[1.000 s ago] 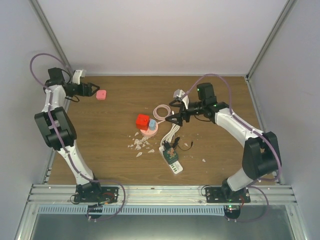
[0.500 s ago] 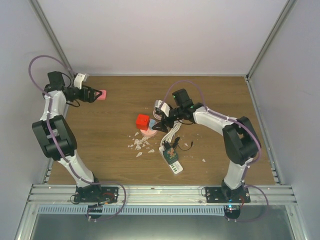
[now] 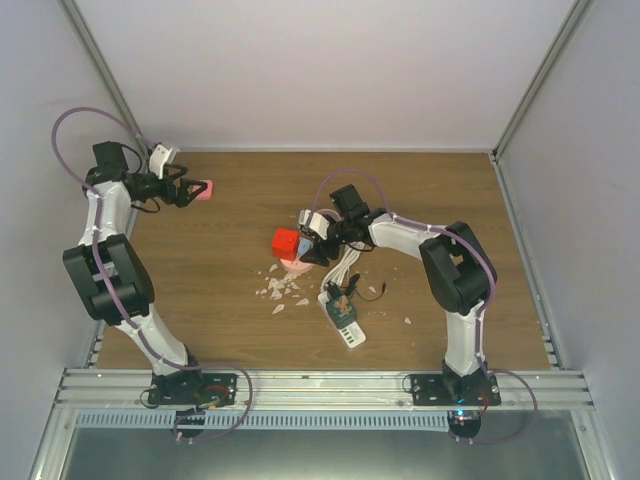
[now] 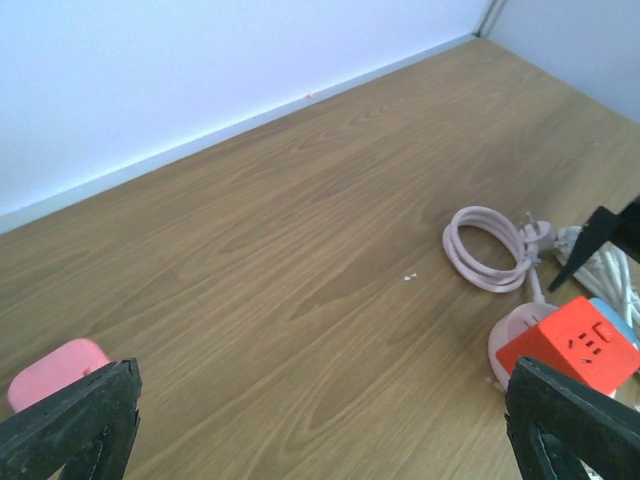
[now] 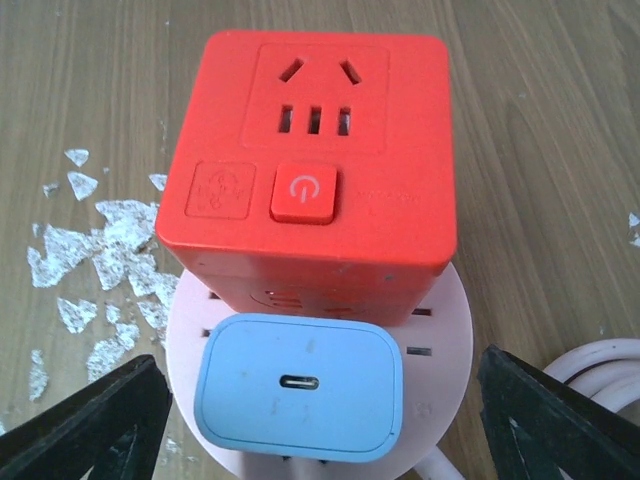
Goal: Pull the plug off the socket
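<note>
Straddling the blue plug [image 5: 298,385], the right end effector [image 5: 320,415] has its jaws wide, a clear gap on either side and nothing held. A second ago it hung well to the right of the pink round socket [image 5: 445,350]. The arm has since swung in over it, so the reach looks done, with closing and pulling still to come. The plug sits seated in the socket, just beside the red cube adapter [image 5: 315,160]. The left end effector [image 4: 322,425], fully spread and empty, has edged up to a pink block [image 4: 55,370]. The plug's prongs are hidden and the wrist views show the fingertips. From above, the right end effector leaves the plug in view.
</note>
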`<action>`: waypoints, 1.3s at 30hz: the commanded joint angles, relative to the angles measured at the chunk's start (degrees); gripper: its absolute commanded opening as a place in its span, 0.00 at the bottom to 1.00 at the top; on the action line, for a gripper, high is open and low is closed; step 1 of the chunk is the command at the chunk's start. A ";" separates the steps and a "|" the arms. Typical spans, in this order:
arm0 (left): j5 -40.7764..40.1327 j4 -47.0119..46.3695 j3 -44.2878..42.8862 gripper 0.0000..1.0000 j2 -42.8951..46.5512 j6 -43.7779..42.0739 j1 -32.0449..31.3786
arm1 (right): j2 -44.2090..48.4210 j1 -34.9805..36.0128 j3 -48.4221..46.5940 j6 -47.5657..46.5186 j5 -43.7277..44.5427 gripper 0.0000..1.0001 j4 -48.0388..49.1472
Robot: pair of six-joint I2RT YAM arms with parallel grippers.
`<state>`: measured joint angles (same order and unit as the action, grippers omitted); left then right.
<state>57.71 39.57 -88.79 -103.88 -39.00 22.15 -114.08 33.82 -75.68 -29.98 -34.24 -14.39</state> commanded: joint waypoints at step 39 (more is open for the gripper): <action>-4.90 -11.73 27.37 0.93 5.29 -30.46 -32.13 | -0.16 -2.09 2.81 -10.89 -11.55 0.35 -3.47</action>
<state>55.81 34.92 -62.59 -99.57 -71.79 -7.60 -114.87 31.94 -74.54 -40.34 -43.44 -16.64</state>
